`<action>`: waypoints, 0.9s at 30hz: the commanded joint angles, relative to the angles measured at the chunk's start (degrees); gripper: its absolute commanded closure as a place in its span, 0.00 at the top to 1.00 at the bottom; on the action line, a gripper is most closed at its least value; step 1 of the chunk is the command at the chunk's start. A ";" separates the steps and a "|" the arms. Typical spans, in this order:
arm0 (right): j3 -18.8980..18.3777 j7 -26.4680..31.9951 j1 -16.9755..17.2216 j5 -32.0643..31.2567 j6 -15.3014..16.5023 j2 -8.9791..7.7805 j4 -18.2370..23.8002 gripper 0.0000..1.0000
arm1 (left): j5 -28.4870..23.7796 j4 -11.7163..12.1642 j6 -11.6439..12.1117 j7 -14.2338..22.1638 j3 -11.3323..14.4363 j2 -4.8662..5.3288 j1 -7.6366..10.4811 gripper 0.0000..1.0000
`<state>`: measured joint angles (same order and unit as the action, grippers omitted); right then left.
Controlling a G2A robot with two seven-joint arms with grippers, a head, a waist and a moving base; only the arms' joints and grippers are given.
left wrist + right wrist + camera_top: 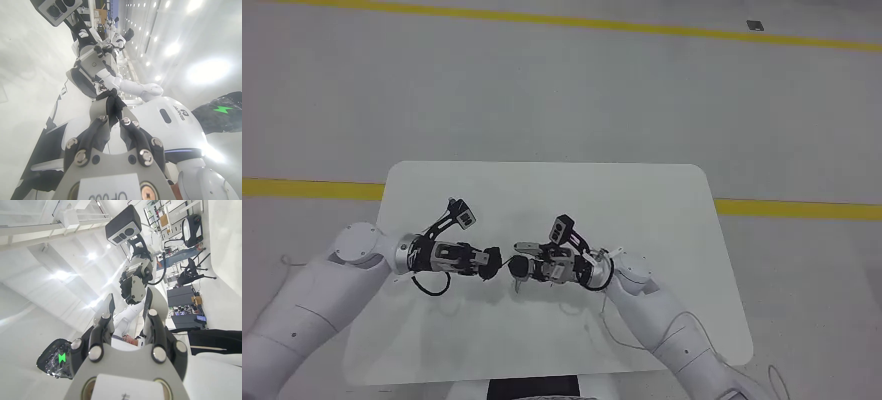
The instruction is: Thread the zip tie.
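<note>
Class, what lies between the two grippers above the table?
A thin strip: in the top view it spans the short gap over the table between left gripper and right gripper. The left one pinches this black strip, likely the zip tie.

I'm working in what looks like a robotics lab hall. It has a pale floor marked with a yellow line (302, 188) and a white table (542, 185). Another humanoid robot (119, 40) stands across the room under ceiling lights (171, 48), with an office chair (190, 270) and a black cabinet (179, 296) nearby.

Black item (113, 110) clamped in left gripper (113, 100): indistinct, identity undetermined. Its fingertips are hidden beneath it.
</note>
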<state>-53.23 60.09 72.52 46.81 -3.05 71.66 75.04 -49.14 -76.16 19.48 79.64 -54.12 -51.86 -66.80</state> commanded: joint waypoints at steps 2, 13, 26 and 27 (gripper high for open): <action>-0.18 0.04 0.13 0.02 -0.02 -0.04 0.11 0.31 | 0.00 0.00 0.00 0.00 0.00 0.00 0.00 0.00; -0.52 -0.29 0.43 0.65 0.53 0.03 -0.23 0.24 | 0.00 0.00 0.00 0.00 0.00 0.00 0.00 0.00; -0.60 0.01 0.19 1.56 0.73 0.25 -1.20 0.09 | 0.00 0.00 0.00 0.00 0.00 0.00 0.00 0.00; -0.59 0.03 0.17 1.63 0.73 0.27 -1.24 0.09 | 0.00 0.00 0.00 0.00 0.00 0.00 0.00 0.00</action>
<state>-53.82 60.10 72.70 48.39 -2.32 71.91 73.84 -49.14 -76.16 19.48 79.64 -54.12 -51.86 -66.80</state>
